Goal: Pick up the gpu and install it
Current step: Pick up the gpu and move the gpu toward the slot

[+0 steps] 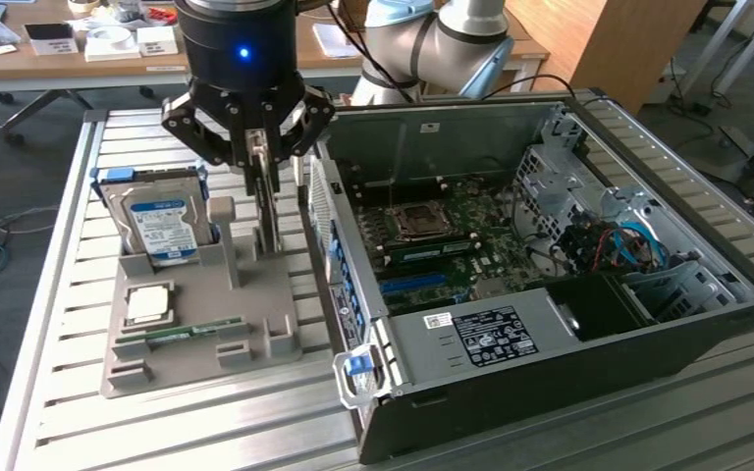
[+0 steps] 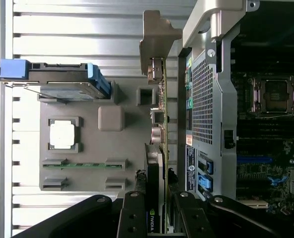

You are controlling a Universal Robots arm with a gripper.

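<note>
The gpu (image 2: 156,163) hangs on edge above the grey holder (image 1: 200,353) on the worktop (image 1: 63,392). I see the hand (image 1: 267,184) closed narrowly on it, one finger against each face. In the exterior view, the hard drive (image 1: 161,221) is at nine o'clock and the open computer case (image 1: 548,383) at three.

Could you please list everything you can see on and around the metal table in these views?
gpu: one, green board with black cooler, held on edge above the holder next to the case
hard drive: one, silver with blue label, upright in the holder
CPU chip: one, silver, flat in a holder recess
RAM stick: one, green, lying in a holder slot
holder: one, grey, on the table
computer case: one, black, open, on the exterior view's right
motherboard: one, dark, inside the case
table: one, slatted metal
arm: one, pale grey, behind the case
gripper: one, black, at the gpu
</note>
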